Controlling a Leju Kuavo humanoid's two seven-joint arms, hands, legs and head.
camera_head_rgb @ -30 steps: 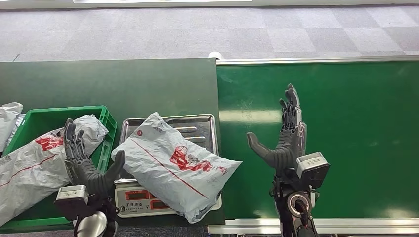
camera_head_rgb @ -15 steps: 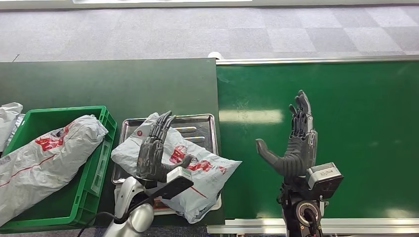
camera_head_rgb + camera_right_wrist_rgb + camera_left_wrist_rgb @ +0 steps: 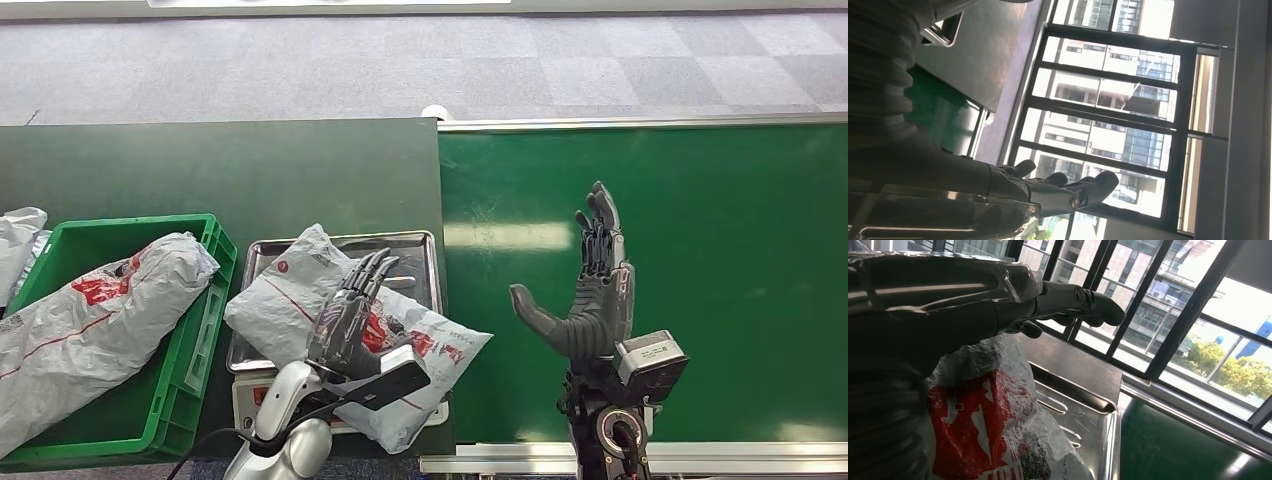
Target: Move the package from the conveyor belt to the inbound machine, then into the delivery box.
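A grey-white package with red print lies across the steel tray of the weighing machine, its near end hanging over the front. My left hand reaches over the package's middle with fingers stretched out and apart; I cannot tell whether it touches the bag. The left wrist view shows those fingers extended above the package and the tray. My right hand stands upright and open above the green conveyor belt, holding nothing, its fingers spread.
A green crate at the left holds another printed package. One more bag lies at the far left edge. The dark green table stretches behind the tray, and grey carpet lies beyond.
My left hand swung from over the green crate to over the package on the tray, then edged right. My right hand drifted slightly over the belt. The package has hardly moved.
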